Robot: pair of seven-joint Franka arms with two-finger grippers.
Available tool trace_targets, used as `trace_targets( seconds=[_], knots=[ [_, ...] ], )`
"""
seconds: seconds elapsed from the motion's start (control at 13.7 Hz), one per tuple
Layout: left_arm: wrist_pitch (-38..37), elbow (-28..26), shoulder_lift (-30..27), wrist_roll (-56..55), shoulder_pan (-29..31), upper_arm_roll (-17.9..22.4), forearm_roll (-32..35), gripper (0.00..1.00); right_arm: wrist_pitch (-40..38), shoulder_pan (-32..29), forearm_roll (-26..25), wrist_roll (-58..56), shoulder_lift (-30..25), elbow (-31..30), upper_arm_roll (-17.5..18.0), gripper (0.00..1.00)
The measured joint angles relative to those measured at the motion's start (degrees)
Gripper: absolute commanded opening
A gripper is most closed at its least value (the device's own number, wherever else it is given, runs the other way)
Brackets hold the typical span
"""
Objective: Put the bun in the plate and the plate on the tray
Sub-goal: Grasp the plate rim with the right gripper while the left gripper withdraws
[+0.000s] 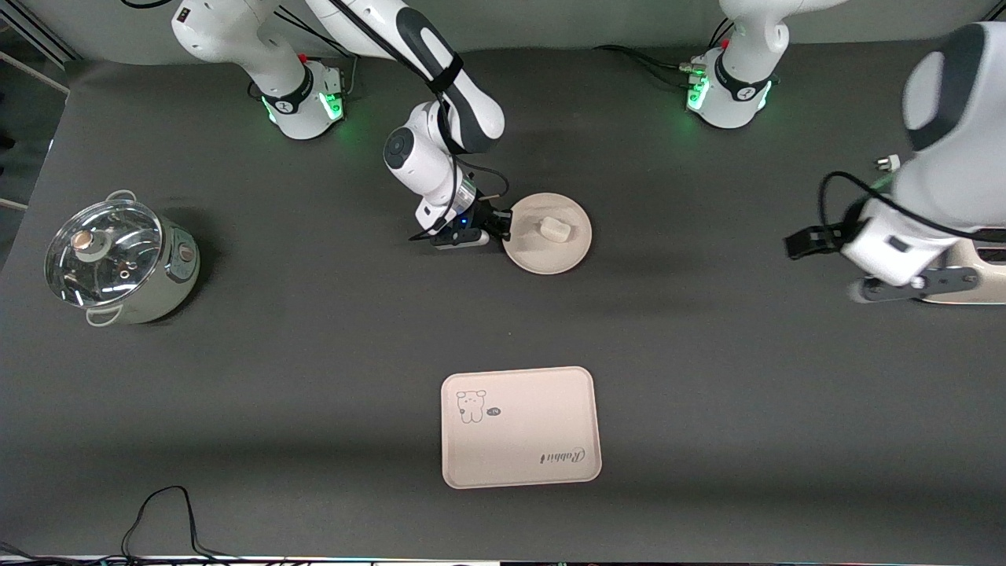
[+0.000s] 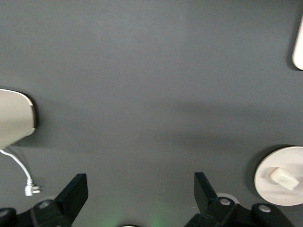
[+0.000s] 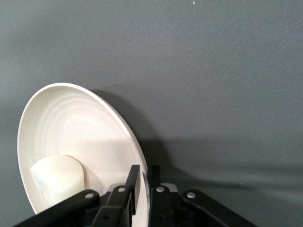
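Note:
The round cream plate (image 1: 550, 255) lies near the table's middle, farther from the front camera than the tray (image 1: 523, 440). The off-white bun (image 1: 552, 228) lies in the plate. My right gripper (image 1: 501, 228) is shut on the plate's rim at the edge toward the right arm's end. In the right wrist view, one finger is inside the rim and one outside (image 3: 142, 179), with the plate (image 3: 71, 123) and bun (image 3: 57, 177) beside them. My left gripper (image 1: 805, 242) is moving, open and empty, raised at the left arm's end; its view (image 2: 141, 189) shows the plate (image 2: 279, 198) and bun (image 2: 284, 177).
A pot with a glass lid (image 1: 118, 263) stands at the right arm's end. A beige appliance (image 1: 974, 275) with a white plug (image 1: 886, 163) sits under the left arm. The tray has the rabbit drawing and script on it.

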Motion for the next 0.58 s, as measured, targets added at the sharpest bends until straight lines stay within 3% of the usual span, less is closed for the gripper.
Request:
trace_targets(
  seconds=[0.22,0.44,0.58],
  knots=[
    [0.0,0.4,0.0,4.4,5.1,0.0,0.0,1.00,0.2,0.0,0.0,0.0,0.1,0.5,-0.1,0.00],
    [0.0,0.6,0.0,7.4,6.5,0.7,0.0,1.00,0.2,0.0,0.0,0.0,0.1,0.7,-0.2,0.00],
    [-0.3,1.2,0.0,8.2,0.7,7.5,-0.1,1.00,0.2,0.0,0.0,0.0,0.1,0.8,-0.3,0.00]
  ],
)
